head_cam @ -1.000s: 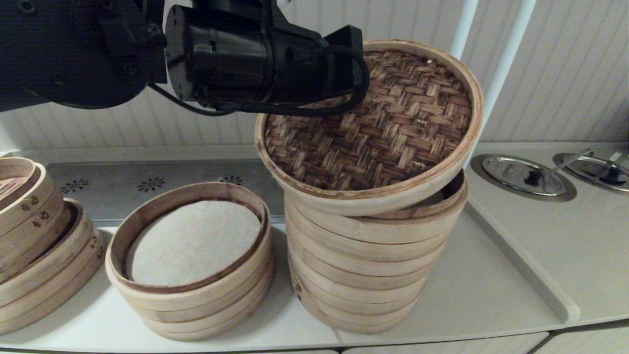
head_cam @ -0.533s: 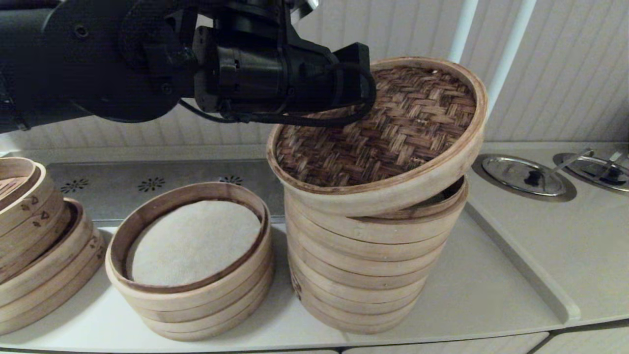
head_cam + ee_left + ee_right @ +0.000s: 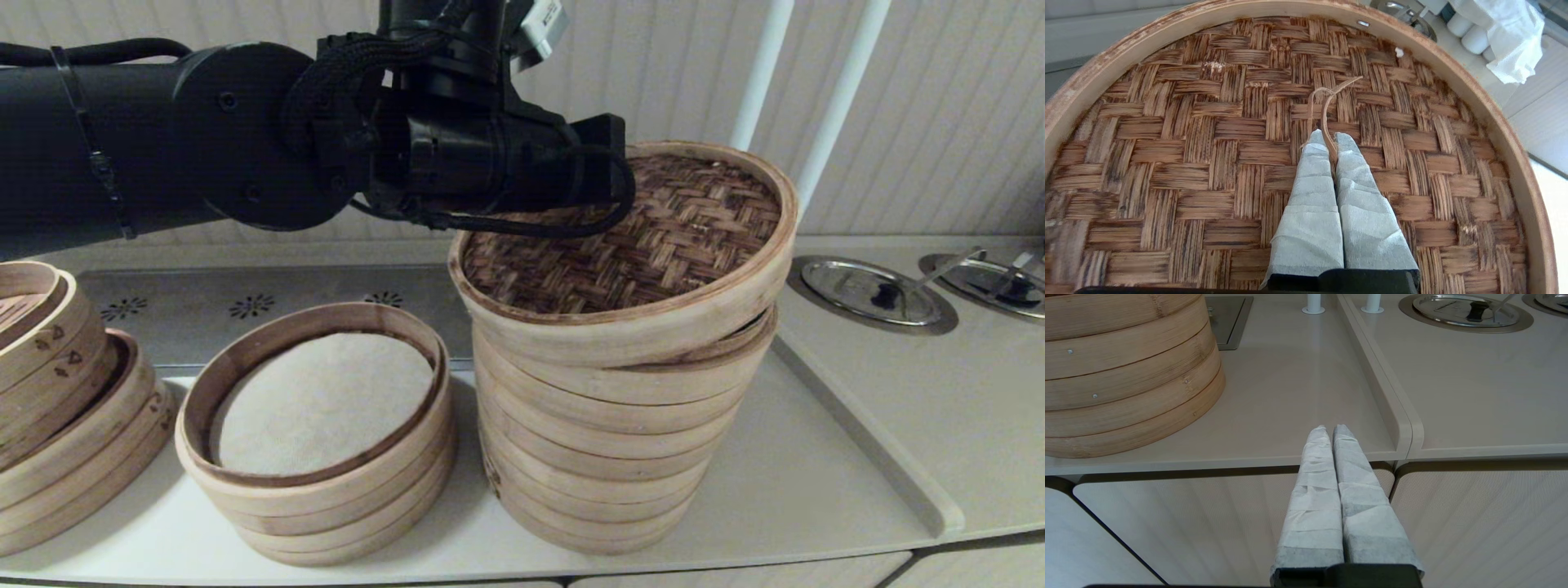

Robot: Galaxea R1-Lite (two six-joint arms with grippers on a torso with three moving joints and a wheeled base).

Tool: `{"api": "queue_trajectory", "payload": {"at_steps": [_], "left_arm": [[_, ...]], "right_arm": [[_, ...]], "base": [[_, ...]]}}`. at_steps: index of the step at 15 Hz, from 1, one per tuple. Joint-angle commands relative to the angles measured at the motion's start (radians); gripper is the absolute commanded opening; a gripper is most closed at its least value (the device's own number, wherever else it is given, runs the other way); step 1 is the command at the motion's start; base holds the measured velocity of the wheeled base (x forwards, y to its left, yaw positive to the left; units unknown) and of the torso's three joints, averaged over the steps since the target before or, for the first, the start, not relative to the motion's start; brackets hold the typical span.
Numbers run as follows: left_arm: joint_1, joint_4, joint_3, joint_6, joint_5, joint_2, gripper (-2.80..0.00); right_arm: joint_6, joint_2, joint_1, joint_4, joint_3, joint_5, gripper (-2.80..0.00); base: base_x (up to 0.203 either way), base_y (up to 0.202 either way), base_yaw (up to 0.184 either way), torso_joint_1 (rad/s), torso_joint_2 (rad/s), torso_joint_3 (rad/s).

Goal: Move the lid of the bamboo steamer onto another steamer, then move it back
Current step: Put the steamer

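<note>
Nearest the camera, along the front of the counter [image 3: 816,490], stand three bamboo stacks: a tilted stack with cut-out marks [image 3: 65,408] at the robot's far left, a shorter stack with a white cloth liner [image 3: 318,433] beside it, and the tall steamer [image 3: 612,449] at centre. In front of the counter, above the level of its top, the right gripper [image 3: 1329,430] hangs parked, its wrapped fingers pressed together on nothing, pointing at the bare counter beside the tall steamer's base.

On top of the tall steamer sits the bamboo steamer lid [image 3: 653,237], its near rim resting on the top ring while the far side is tilted up, so it is not yet seated flat. The lid is carried by a thin loop handle [image 3: 1327,106] at the middle of the weave, which seems the only thing there to grip; the left gripper [image 3: 1329,139] is clenched on that loop, its fingers [image 3: 1310,183] lying low across the woven top. Holding at the centre probably lets the lid hang fairly level and settle onto the ring as the arm lowers.

Compared with a second ago, the lid has come down and flattened: then it stood steeply tilted with a wide gap at the right over the steamer's mouth, and now that gap is nearly shut. The left arm has also dropped lower in the head view.

Farther back lie two round metal covers [image 3: 869,292] set in the counter, then the ribbed wall.
</note>
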Motion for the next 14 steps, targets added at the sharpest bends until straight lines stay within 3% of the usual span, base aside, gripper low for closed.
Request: {"api": "queue_trajectory", "payload": {"at_steps": [1,14], "left_arm": [[0.000,-0.001,0.000,-0.001,0.000,0.003,-2.80],[0.000,0.005,0.004,-0.003,0.015,-0.030,-2.80]], "right_arm": [[0.000,0.001,0.000,0.000,0.002,0.000,-2.80],[-0.001,0.000,0.000,0.000,0.002,0.000,-2.80]], "base": [[0.000,0.000,0.000,0.000,0.00,0.000],[0.000,0.000,0.000,0.000,0.00,0.000]]}}
